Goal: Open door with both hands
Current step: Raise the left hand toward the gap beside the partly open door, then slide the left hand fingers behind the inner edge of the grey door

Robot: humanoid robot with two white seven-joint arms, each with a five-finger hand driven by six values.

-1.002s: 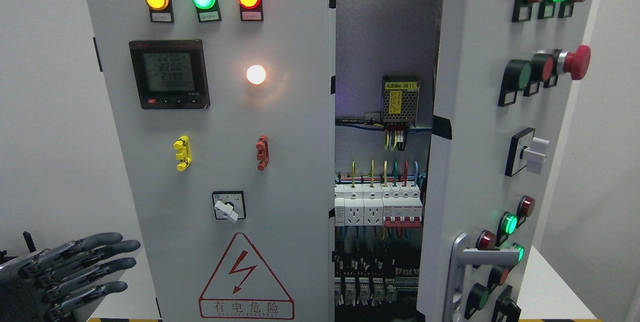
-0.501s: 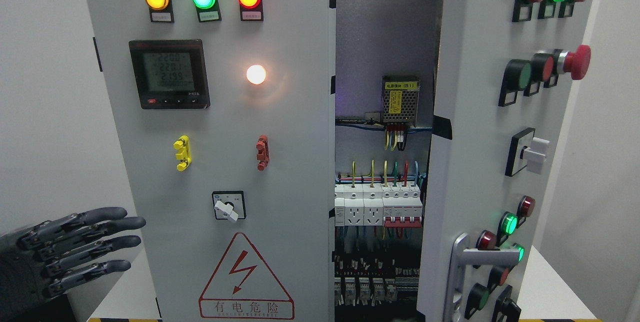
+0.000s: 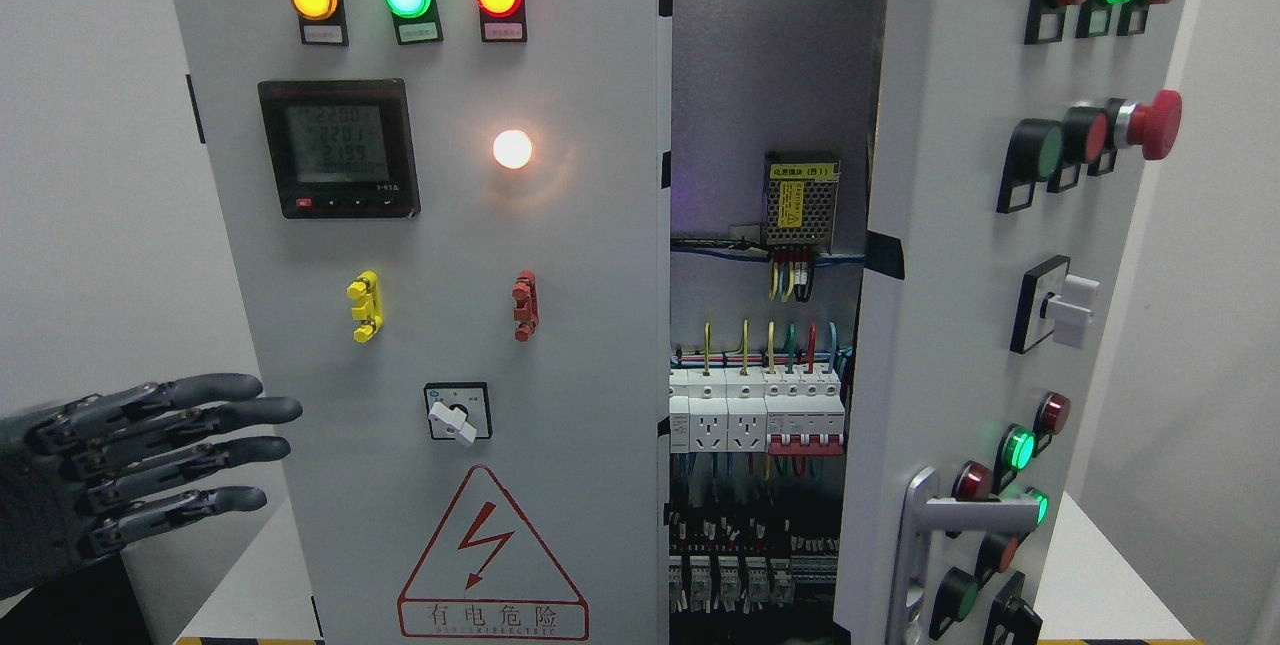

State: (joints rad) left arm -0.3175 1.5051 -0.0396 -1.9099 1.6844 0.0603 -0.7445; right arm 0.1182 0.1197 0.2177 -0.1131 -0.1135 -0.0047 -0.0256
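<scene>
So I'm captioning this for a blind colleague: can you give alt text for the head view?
A grey electrical cabinet's right door stands ajar, exposing breakers and wiring; the left door with lit indicator lamps is shut. The robot's left hand, fingers spread, hovers at the lower left.

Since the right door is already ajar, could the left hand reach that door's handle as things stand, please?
Probably not easily: the left hand is open at the far lower left, and the whole left door lies between it and the handle on the right door. Nothing solid blocks a crossing.

head view | level, facing cabinet front | close range
</scene>
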